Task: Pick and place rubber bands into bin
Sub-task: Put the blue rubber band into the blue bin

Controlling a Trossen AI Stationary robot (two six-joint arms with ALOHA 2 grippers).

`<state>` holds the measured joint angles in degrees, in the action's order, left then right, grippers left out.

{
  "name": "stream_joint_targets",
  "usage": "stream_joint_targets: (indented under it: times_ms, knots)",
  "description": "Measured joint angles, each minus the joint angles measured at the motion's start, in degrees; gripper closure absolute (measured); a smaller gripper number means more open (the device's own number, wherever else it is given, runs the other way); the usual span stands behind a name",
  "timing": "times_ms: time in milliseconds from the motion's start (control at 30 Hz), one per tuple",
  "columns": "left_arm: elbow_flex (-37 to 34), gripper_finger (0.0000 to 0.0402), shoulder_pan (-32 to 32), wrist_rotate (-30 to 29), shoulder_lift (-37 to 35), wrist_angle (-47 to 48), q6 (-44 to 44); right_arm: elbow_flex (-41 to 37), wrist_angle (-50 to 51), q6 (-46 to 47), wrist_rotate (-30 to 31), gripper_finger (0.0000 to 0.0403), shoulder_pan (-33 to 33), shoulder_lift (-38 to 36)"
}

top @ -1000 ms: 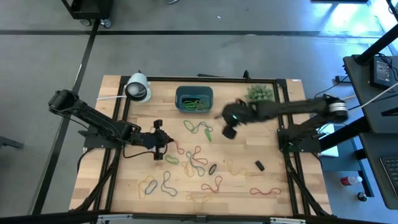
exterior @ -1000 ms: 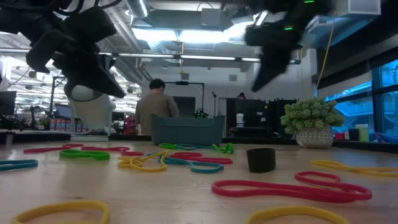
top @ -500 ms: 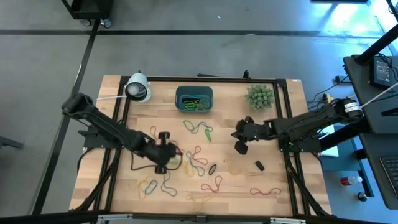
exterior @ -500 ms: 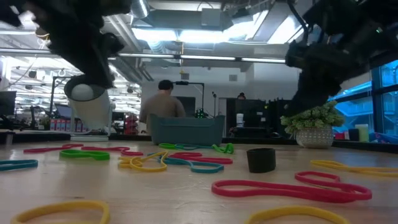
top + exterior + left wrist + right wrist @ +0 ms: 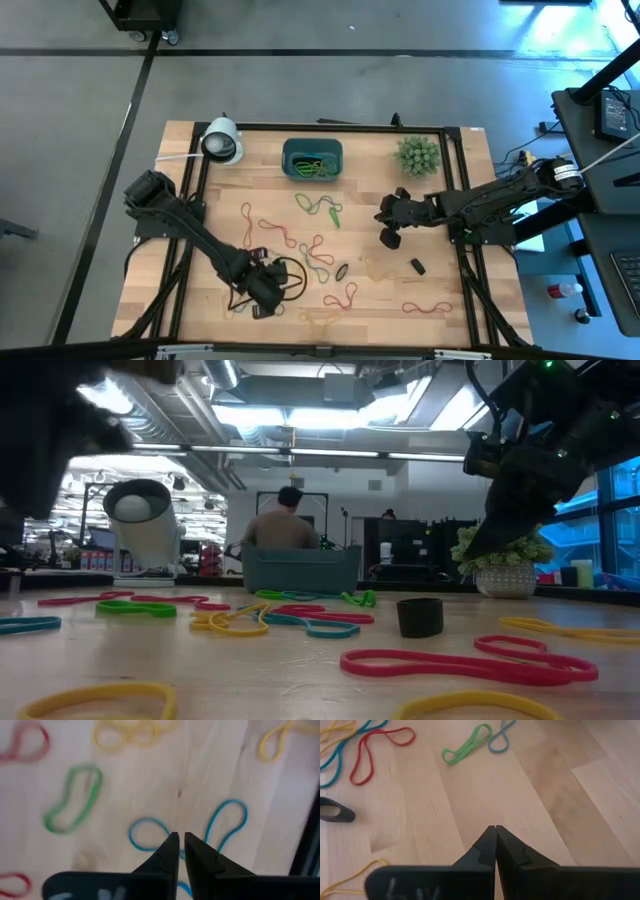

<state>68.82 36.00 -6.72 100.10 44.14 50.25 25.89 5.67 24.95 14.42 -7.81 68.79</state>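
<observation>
Left gripper: the left gripper (image 5: 262, 296) is low over the near-left part of the desk (image 5: 450, 250), among loose bands. In the left wrist view its fingertips (image 5: 170, 851) stand a narrow slit apart, just above a blue band (image 5: 220, 827) twisted into 2 loops; nothing is held between them.
Right gripper: the right gripper (image 5: 388, 238) hangs above bare wood right of centre, below the plant, with its fingers pressed together and empty.
Rubber bands: most of the rubber bands (image 5: 320, 255) lie scattered across the middle and near half of the desk, red, green, yellow, blue and tan, many twisted. A red pair (image 5: 428, 307) lies near the front right; a green and blue one (image 5: 322, 208) lies just in front of the bin.
Bin: the teal bin (image 5: 311, 146) sits at the far middle of the desk, between the white cylinder and the plant, well apart from both grippers. Several green and yellow bands (image 5: 313, 166) already lie inside it.
White cylinder: the white cylinder (image 5: 222, 141) lies tipped at the far left corner.
Plant: a spiky green plant (image 5: 417, 155) stands at the far right.
Black ring: a small black ring (image 5: 419, 617) stands on the wood near the right gripper, seen in the low view.
Person: a person (image 5: 281, 528) sits in the room beyond the desk, behind the bin, back turned.
</observation>
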Motion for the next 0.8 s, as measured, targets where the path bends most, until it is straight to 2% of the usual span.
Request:
stream_joint_targets:
  times_ms: [133, 400, 600, 800]
  knots:
    - [0.00, 0.0349, 0.30, 0.29, 2.65, 2.22, 2.96, 0.00, -0.01, -1.27, 0.00, 0.0400, 0.00, 0.00]
    - [0.00, 0.0304, -0.12, -0.96, 6.82, 3.97, 3.07, 0.00, -0.31, -1.66, 0.00, 0.0390, 0.00, 0.00]
    - [0.00, 0.0301, -0.21, -3.78, 8.92, 4.48, 3.05, 0.00, -0.31, -2.69, 0.00, 0.0397, 0.00, 0.00]
    - [0.31, 0.0321, -0.29, -1.58, 11.21, 4.49, 1.03, 0.00, -0.31, -2.95, -0.02, 0.0391, 0.00, 0.00]
